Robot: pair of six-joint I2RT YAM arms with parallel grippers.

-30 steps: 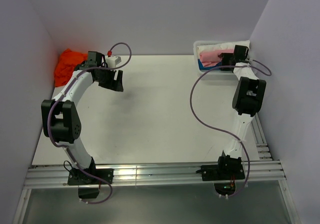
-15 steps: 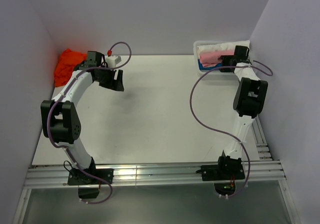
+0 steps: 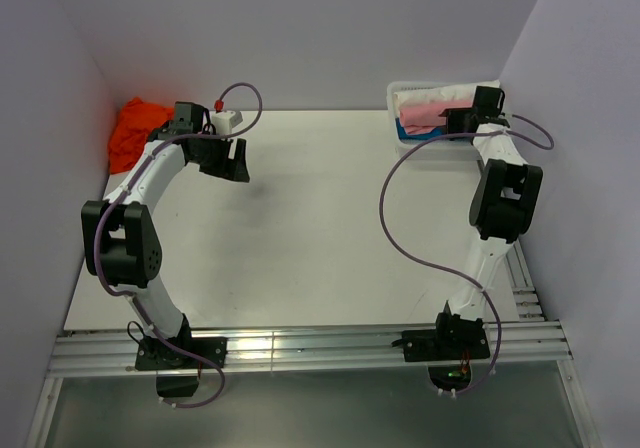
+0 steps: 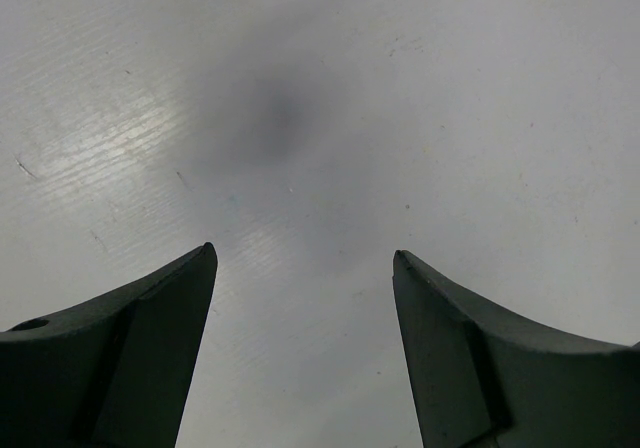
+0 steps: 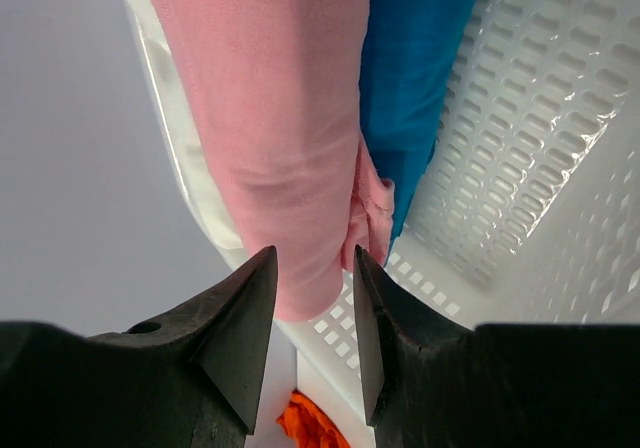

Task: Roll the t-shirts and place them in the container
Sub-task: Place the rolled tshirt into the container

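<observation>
A light pink t-shirt (image 3: 432, 116) lies rolled in the white mesh basket (image 3: 394, 94) at the back right. In the right wrist view the pink t-shirt (image 5: 280, 118) runs down beneath my right gripper's (image 5: 313, 253) jaws, which are narrowed over the roll's near end, not gripping it. From above, the right gripper (image 3: 455, 123) reaches into the basket. A bright orange t-shirt (image 3: 133, 128) lies crumpled at the back left corner, and the orange t-shirt (image 5: 310, 423) is far to the left of the basket. My left gripper (image 3: 230, 163) hangs open over bare table (image 4: 300, 118), empty (image 4: 305, 258).
A blue cloth (image 5: 420, 68) lies beside the pink roll in the basket (image 5: 530, 168), and a white cloth (image 3: 440, 95) is at its far side. Grey walls close in the table at the back and on both sides. A purple cable loops from each arm.
My right gripper's jaws have narrowed above the pink t-shirt, and the right arm has shifted slightly right and towards the back. The left arm has not moved.
</observation>
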